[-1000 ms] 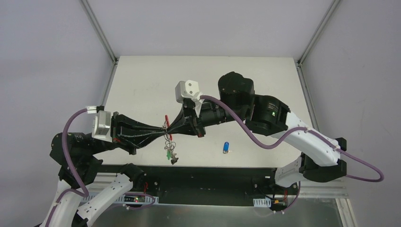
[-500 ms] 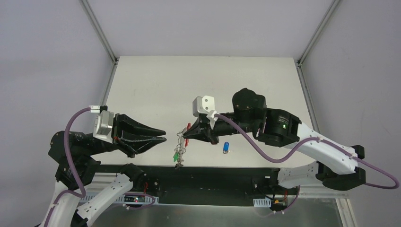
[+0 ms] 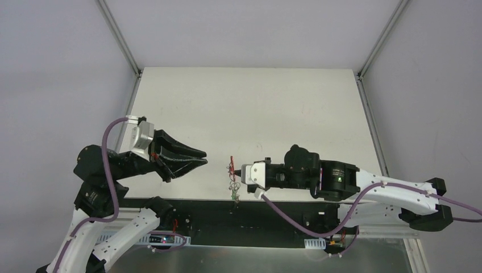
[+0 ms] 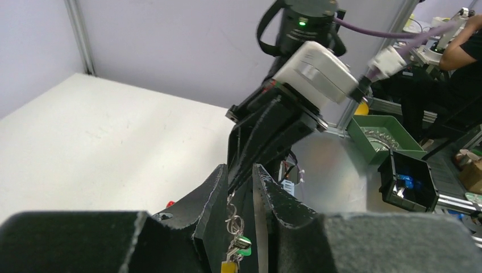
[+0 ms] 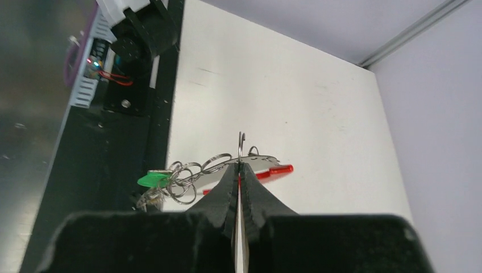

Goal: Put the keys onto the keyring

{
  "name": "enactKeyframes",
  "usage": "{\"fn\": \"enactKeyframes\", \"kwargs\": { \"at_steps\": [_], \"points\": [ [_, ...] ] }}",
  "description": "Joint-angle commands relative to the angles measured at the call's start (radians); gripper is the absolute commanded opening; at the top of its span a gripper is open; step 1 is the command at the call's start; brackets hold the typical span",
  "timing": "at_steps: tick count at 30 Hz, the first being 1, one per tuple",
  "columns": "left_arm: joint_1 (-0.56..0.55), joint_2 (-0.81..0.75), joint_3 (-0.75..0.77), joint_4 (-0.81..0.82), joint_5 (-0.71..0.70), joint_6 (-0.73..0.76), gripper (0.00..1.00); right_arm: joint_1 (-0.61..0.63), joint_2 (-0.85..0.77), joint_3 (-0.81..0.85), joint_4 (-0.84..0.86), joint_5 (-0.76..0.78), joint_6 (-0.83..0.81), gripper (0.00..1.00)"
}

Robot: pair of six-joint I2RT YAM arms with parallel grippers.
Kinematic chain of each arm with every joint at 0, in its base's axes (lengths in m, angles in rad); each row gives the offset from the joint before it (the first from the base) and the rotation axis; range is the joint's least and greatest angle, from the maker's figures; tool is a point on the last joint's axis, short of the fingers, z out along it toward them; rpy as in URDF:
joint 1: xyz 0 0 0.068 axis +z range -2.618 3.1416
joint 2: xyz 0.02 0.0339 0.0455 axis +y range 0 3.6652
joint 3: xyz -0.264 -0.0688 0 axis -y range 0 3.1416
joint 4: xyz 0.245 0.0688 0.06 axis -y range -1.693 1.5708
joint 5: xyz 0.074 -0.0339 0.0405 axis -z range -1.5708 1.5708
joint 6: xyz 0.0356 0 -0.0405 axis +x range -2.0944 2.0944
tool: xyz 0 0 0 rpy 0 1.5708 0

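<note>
Left gripper (image 3: 204,157): is hovering over the near left part of the table (image 3: 244,108) with its jaws standing narrowly apart and nothing between them, its tips pointing toward the right arm

Right gripper (image 3: 239,172): is reaching in high above the near part of the table, jaws pressed together and pinching a thin wire ring at the top of the keyring (image 3: 232,177)

Keyring: is hanging from the right gripper's tips above the near edge of the table, well apart from the left gripper and clear of the tabletop

Red clip (image 5: 277,169): is sticking out just beside the pinched ring, on the table side

Grey flat piece (image 5: 258,161): is lying against the red clip, right next to the right fingertips

Silver rings (image 5: 196,170): are trailing in a short linked chain away from the grip, toward the black base strip (image 5: 113,165)

Green-headed key (image 5: 150,180): is dangling at the far end of the chain, over the edge where the table is meeting the black strip

Yellow-headed key (image 4: 227,267): is showing just under the green one in the left wrist view, seen through the gap between the left fingers (image 4: 213,190)
</note>
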Motion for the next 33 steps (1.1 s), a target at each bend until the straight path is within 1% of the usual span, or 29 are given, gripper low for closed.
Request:
{"fn": "enactKeyframes", "kwargs": {
  "at_steps": [1,4,8,19,22,25,27,29,33],
  "points": [
    [-0.002,0.041,-0.011,-0.005,-0.027,0.021,0.21,0.058,-0.058,-0.057,0.172,0.195,-0.203,0.0],
    [-0.002,0.053,-0.016,-0.013,-0.034,0.028,0.21,0.086,-0.058,-0.081,0.186,0.254,-0.285,0.0],
    [-0.002,0.06,-0.026,-0.027,-0.043,0.037,0.22,0.124,-0.044,-0.112,0.246,0.351,-0.393,0.0],
    [-0.002,0.081,-0.042,-0.047,-0.052,0.061,0.22,0.154,-0.049,-0.107,0.251,0.382,-0.43,0.0],
    [-0.002,0.088,-0.046,-0.047,-0.056,0.061,0.26,0.16,-0.057,-0.092,0.23,0.417,-0.401,0.0],
    [-0.002,0.096,-0.064,-0.049,-0.063,0.056,0.35,0.16,-0.07,-0.066,0.216,0.502,-0.32,0.0],
    [-0.002,0.103,-0.07,-0.068,-0.068,0.053,0.4,0.161,-0.077,-0.052,0.204,0.56,-0.278,0.0],
    [-0.002,0.119,-0.075,-0.098,-0.076,0.057,0.4,0.16,-0.078,-0.029,0.18,0.621,-0.223,0.0],
    [-0.003,0.171,-0.131,-0.104,-0.084,0.04,0.41,0.136,-0.069,0.035,0.104,0.781,-0.114,0.0]
  ]
}}
